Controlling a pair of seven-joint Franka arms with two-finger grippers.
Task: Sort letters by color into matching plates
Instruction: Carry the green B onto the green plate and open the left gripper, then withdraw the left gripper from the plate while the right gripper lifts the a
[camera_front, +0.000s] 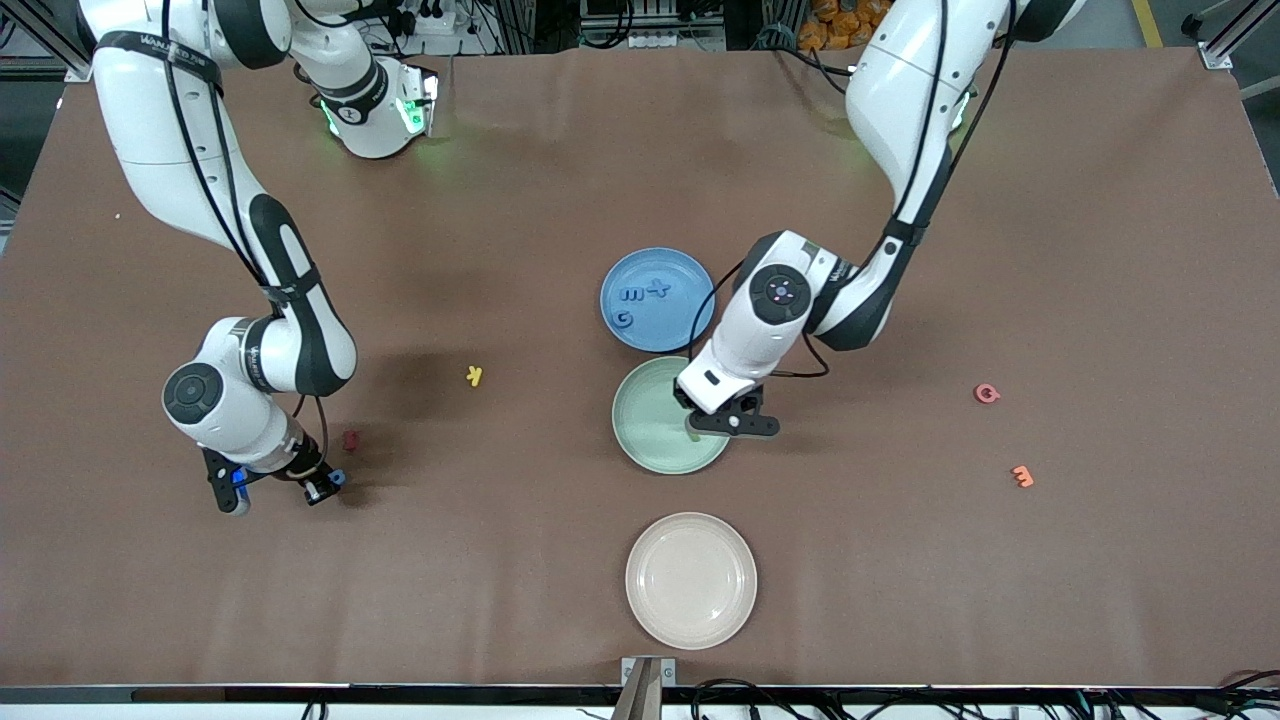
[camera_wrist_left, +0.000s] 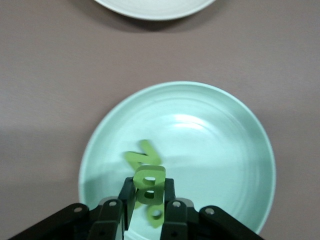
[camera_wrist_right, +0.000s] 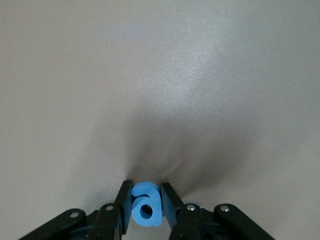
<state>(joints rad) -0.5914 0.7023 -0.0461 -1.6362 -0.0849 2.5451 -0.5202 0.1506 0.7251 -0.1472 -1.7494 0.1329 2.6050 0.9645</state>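
Observation:
My left gripper (camera_front: 692, 430) hangs over the pale green plate (camera_front: 645, 440), shut on an upright green letter B (camera_wrist_left: 149, 184). Two more green letters (camera_wrist_left: 142, 156) lie in the green plate (camera_wrist_left: 215, 150) below it. The blue plate (camera_front: 682, 322) sits beside the green one, farther from the front camera, and holds three blue letters (camera_front: 632, 294). My right gripper (camera_front: 326, 486) is down at the brown cloth toward the right arm's end of the table. It is shut on a blue letter "a" (camera_wrist_right: 146, 205), which peeks out at the fingers as a blue letter (camera_front: 337, 477).
A cream plate (camera_front: 690, 580) lies nearer the front camera than the green plate. A yellow letter (camera_front: 475, 376) and a dark red letter (camera_front: 350, 439) lie near my right gripper. A pink letter (camera_front: 987, 394) and an orange letter (camera_front: 1022, 477) lie toward the left arm's end.

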